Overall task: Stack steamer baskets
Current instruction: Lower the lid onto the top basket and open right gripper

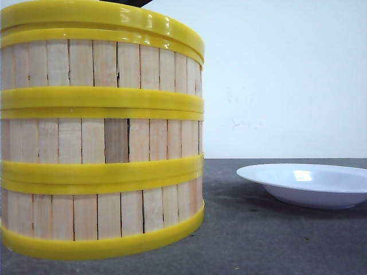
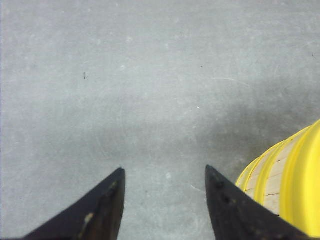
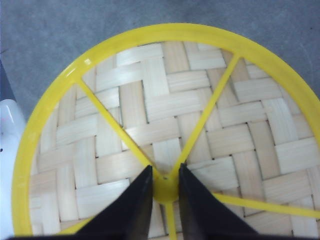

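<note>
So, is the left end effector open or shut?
Open. The left end effector shows bare table between its spread fingers, holding nothing.

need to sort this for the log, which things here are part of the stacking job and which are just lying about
Part of the job:
- steamer baskets, three tiers stacked in one tower
- right gripper, fingers either side of the knob of the woven lid
- left gripper, open, holding nothing, beside the stack

Just lying about:
- white plate, empty, on the grey table to the right of the stack
</note>
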You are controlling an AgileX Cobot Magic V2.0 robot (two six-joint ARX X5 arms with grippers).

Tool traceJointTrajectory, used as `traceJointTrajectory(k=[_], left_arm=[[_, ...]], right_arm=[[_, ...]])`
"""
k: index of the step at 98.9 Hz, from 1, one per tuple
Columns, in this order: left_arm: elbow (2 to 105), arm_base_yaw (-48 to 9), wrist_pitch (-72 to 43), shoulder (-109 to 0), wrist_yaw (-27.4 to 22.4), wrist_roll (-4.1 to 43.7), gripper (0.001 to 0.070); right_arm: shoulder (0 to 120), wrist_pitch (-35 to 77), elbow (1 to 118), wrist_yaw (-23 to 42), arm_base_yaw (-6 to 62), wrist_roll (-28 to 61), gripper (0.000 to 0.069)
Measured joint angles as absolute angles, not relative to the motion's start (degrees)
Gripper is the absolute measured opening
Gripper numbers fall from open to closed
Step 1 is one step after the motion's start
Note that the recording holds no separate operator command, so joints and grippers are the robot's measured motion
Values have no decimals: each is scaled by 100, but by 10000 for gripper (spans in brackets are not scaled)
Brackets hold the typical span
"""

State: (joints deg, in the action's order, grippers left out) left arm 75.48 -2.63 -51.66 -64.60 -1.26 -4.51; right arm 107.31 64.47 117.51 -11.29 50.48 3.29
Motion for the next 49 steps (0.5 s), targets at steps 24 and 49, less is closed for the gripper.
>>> traceJointTrajectory(k=[24,49], left_arm=[[7548,-263,-5168,-6462,-123,-451,300],[7548,-263,-5166,-6462,-126,-454,300]], right_arm=[[10809,6484,11797,-932,5057,403,67],[10820,6431,11799,-878,5131,449,67]])
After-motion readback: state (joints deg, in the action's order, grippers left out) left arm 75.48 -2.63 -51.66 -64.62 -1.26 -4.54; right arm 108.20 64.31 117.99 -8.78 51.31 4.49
